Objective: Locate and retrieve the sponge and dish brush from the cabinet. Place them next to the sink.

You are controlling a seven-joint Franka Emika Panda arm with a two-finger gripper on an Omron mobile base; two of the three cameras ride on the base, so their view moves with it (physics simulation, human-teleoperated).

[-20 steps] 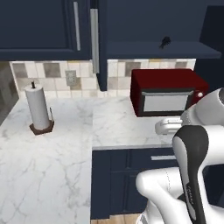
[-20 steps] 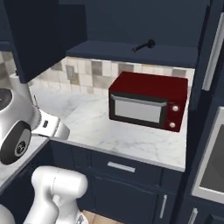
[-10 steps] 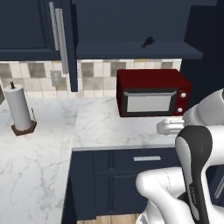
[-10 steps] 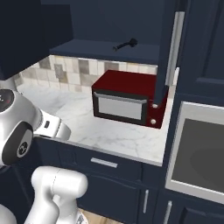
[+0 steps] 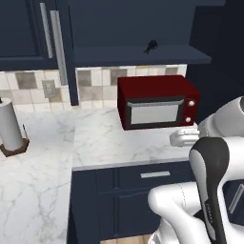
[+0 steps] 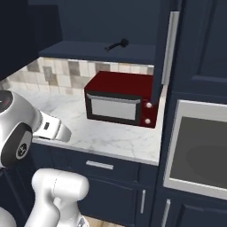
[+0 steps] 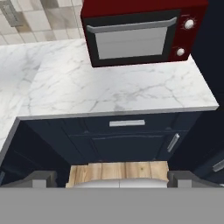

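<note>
The dish brush (image 5: 151,46) is small and black and lies on the shelf of the open navy cabinet (image 5: 143,56), above the microwave. From the right base view the dish brush (image 6: 117,45) lies on the same cabinet shelf (image 6: 99,51). The sponge and the sink are out of view. My gripper (image 7: 113,181) is open, its two dark tips far apart with nothing between them. It hangs in front of the counter's edge, well below the shelf, and looks down at the drawers and the floor.
A red microwave (image 5: 157,102) stands on the marble counter (image 5: 95,138) under the shelf. A paper towel roll (image 5: 9,126) stands at the far left. A built-in oven (image 6: 199,155) fills the tall unit on the right. An open cabinet door with a silver handle (image 6: 170,44) hangs beside the shelf.
The whole picture has slid left, so the base has moved right. The microwave and brush now sit near the middle and more of the oven has come into view. The gripper stays open.
</note>
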